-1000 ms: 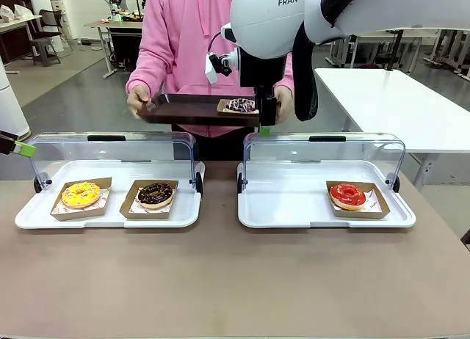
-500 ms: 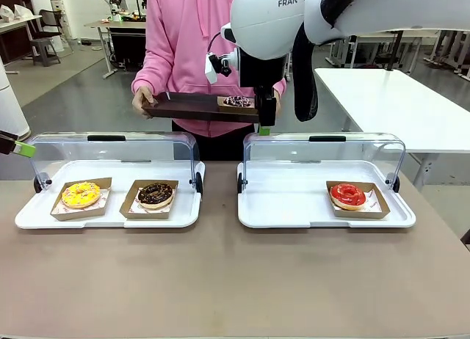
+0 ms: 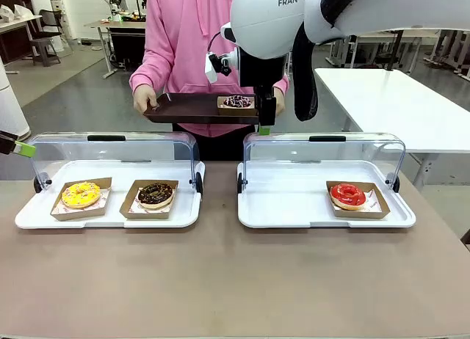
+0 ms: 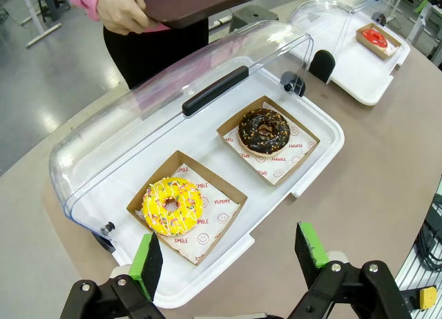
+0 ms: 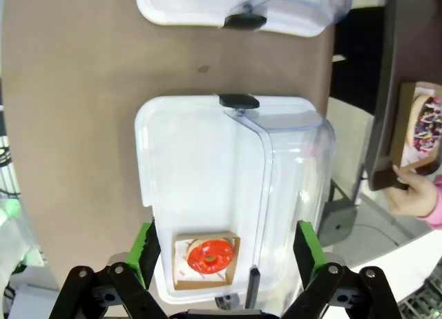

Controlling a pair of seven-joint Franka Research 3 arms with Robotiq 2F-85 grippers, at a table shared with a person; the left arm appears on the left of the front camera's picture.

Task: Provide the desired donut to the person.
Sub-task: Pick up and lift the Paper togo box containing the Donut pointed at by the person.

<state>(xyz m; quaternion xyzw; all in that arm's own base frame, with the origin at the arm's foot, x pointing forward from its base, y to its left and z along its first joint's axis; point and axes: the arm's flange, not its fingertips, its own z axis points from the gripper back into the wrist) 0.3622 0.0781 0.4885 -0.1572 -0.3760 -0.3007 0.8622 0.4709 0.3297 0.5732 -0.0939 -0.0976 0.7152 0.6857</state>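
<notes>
Upper centre, front view: person (image 3: 176,45) holds tray (image 3: 183,108) with sprinkled donut (image 3: 237,102).
Left gripper (image 4: 229,248) and right gripper (image 5: 226,246) gape empty; right arm (image 3: 272,16), just beside, could knock the tray.

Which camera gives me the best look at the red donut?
Right wrist view: it looks straight down on the red donut, whole and largest. Front view shows it at a slant, in the right case. Left wrist view shows it small, far off at the top corner.
</notes>
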